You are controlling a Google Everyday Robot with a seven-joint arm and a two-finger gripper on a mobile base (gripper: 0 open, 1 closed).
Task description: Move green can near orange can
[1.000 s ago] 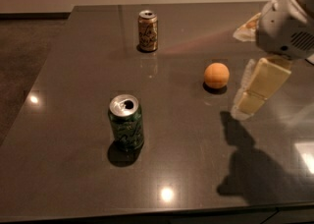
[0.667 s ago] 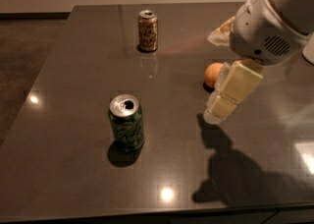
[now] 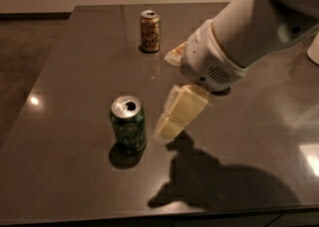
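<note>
Upright on the dark table (image 3: 60, 71), toward its near left part: the green can (image 3: 128, 124), silver top up, tab opening showing as a dark hole. Impossible to tell whether anything is inside.

Just right of it, close but not touching: the lower finger (image 3: 182, 109) of the claw (image 3: 169, 94), pale yellow, slanting down toward the table, tip about level with the can's lower half. Farther back, peeking out tan from behind the white wrist on the side toward the orange can: the upper finger (image 3: 173, 54). Claw released, fingers spread wide, grasping nothing. Green can outside the gap, to its left.

Claw low over the table, shadow (image 3: 219, 181) starting right by the lower fingertip and spreading toward the near edge; contact with the surface unclear. Bulky white arm (image 3: 249, 27) reaching in from the upper right.

Far back on the table, upright and well apart from the green can: the orange can (image 3: 150, 31), silver top up, opening visible, contents hidden. Upper finger nearer to this can than to the green one.
</note>
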